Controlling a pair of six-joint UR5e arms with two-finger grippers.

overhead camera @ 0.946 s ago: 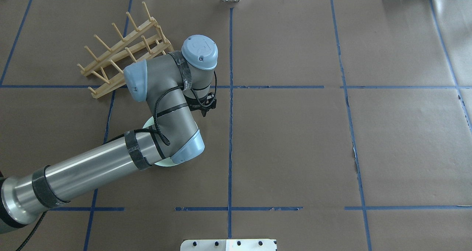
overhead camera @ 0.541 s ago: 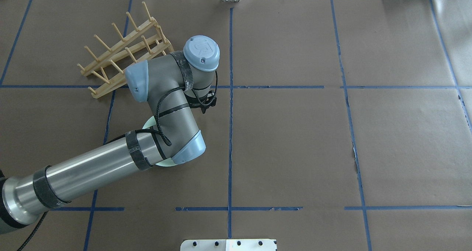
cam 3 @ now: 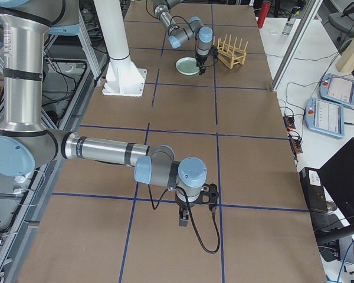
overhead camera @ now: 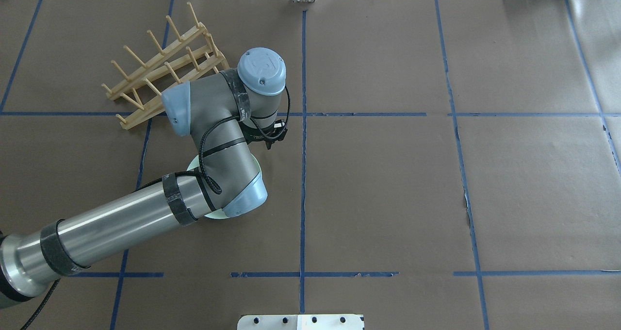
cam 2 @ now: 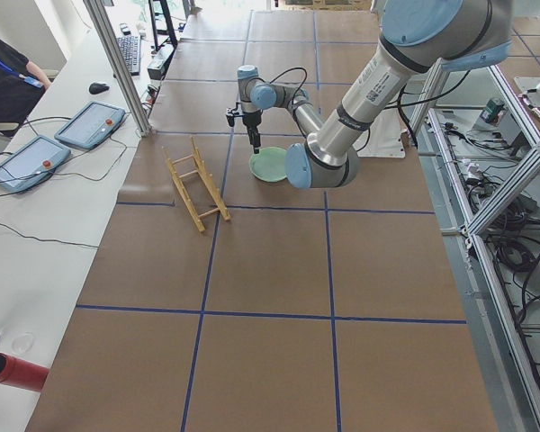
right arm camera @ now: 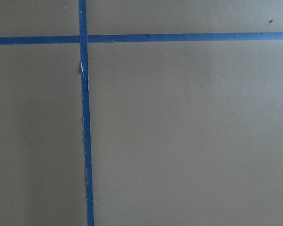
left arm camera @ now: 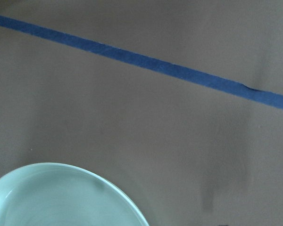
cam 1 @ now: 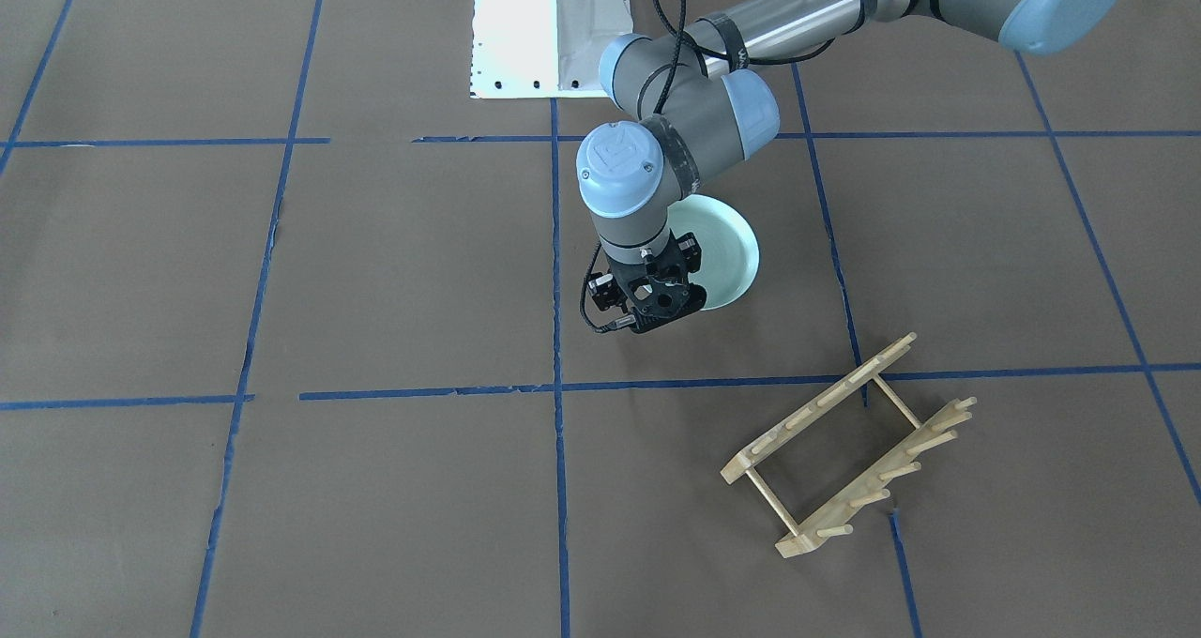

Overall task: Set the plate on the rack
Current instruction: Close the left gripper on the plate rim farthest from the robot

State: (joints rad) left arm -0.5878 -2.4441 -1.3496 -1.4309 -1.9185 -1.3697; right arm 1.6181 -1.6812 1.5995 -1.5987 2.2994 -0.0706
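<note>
Approach step, likely: left gripper (cam 1: pixel 647 311) poised beside plate (cam 1: pixel 727 244) on counter (cam 1: pixel 375 272), opening not discernible; next, lower onto rim, clamp.

Reads as a robotics lab. Below the left gripper (cam 2: pixel 254 142), a table (cam 2: pixel 270 270) papered brown and gridded with blue tape (cam 2: pixel 198 310). Beyond the gripper, teach pendants (cam 2: pixel 90 123) and a keyboard (cam 2: pixel 129 54) on a white bench (cam 2: pixel 36 234).
</note>
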